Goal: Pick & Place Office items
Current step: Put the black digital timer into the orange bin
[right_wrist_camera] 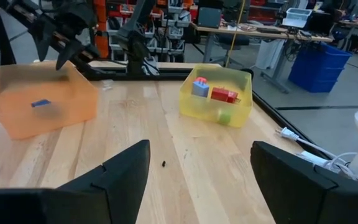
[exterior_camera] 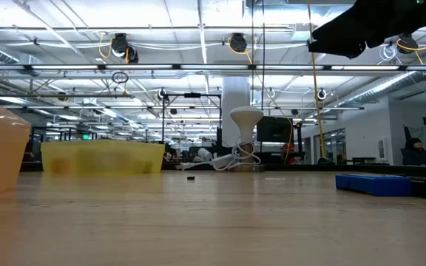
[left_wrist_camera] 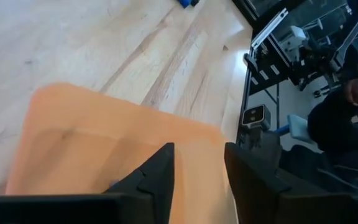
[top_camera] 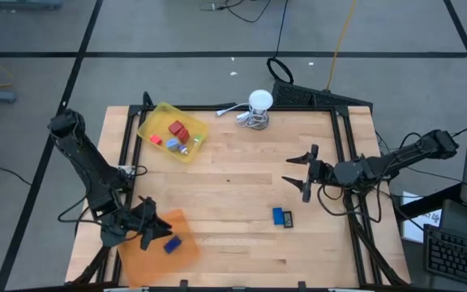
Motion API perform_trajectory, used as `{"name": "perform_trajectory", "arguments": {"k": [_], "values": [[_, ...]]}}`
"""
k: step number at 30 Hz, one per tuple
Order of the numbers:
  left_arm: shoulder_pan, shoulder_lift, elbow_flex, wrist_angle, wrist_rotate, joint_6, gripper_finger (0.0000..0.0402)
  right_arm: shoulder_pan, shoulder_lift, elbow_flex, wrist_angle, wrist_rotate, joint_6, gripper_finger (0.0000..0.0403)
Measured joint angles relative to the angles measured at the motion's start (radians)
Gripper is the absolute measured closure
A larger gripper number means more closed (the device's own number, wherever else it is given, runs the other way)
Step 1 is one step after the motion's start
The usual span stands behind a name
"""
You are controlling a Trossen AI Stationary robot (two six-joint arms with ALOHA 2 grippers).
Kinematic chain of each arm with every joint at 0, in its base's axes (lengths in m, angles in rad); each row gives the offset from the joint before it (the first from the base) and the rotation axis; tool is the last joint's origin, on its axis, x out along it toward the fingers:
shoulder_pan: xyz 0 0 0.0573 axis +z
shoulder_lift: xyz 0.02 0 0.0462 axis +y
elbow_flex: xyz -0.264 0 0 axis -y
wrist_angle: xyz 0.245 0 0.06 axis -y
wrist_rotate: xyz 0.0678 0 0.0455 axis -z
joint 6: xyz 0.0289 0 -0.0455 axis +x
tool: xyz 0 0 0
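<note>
Risk 1st: right gripper (top_camera: 300, 172) is hovering w/ fingers spread wide, empty, above bare wood, well short of the blue block (top_camera: 279, 216) and the dark block (top_camera: 289, 221) touching it near the table's front-right. Those 2 are sitting edge to edge, so a descent on the blue 1 could be nudging the dark 1 away or pinching both at once; probably needs a centred approach from the blue 1's free side. Both look low and flat, so fingertips could be scraping the table (top_camera: 242, 186) before closing.

Left gripper (top_camera: 147, 225) is sitting over the orange tray (top_camera: 186, 253) at front-left, fingers apart w/ nothing between them. A blue piece (top_camera: 172, 244) is lying inside that tray. Tray looks light, so a low move could be shoving it.

Yellow tray (top_camera: 148, 124) at back-left is holding red blocks (top_camera: 177, 130), plus small blue, grey and green bits.

Hard to make out: exact count in the yellow tray, pieces overlapping. A tiny dark speck (right_wrist_camera: 164, 164) on the wood mid-table is too small to ID. Left wrist view isn't showing the blue piece clearly, fingers blocking it. Low view is cutting off the dark block at the frame edge. White round object (top_camera: 259, 101) w/ cable at the back isn't in play.
</note>
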Motion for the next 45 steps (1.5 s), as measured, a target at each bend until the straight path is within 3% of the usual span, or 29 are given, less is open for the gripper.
{"name": "perform_trajectory", "arguments": {"k": [5,9,14,19,24,27,30,35,40,45], "values": [[0.000,0.000,0.000,0.010,-0.052,0.073,0.0236,-0.012,0.000,-0.005,0.008,0.000,0.002,0.0137],[0.000,0.000,0.000,0.114,-0.107,0.215,0.0220,-0.007,-0.001,-0.005,0.006,-0.048,-0.010,0.0137],[0.029,0.000,0.000,0.382,-0.209,0.621,0.0203,0.034,0.013,-0.005,-0.037,-0.189,-0.057,0.0137],[0.109,0.000,0.000,0.595,-0.306,0.982,0.0195,0.119,0.055,-0.006,-0.120,-0.189,0.033,0.0137],[0.257,0.000,0.000,0.589,-0.314,0.995,0.0194,0.229,0.149,-0.006,-0.107,-0.189,0.095,0.0137],[0.378,0.016,0.001,0.541,-0.229,0.912,0.0191,0.286,0.212,-0.006,-0.082,-0.192,0.174,0.0137],[0.514,0.070,0.001,0.521,-0.058,0.838,0.0179,0.333,0.272,-0.006,-0.076,-0.215,0.246,0.0133],[0.723,0.193,0.001,0.623,0.196,0.855,0.0147,0.388,0.381,-0.006,-0.072,-0.248,0.345,0.0130],[0.848,0.286,0.002,0.849,0.336,1.007,0.0127,0.393,0.495,-0.006,-0.067,-0.296,0.425,0.0141],[0.909,0.335,0.002,1.015,0.390,1.051,0.0130,0.393,0.573,-0.006,-0.069,-0.318,0.458,0.0144]]}}
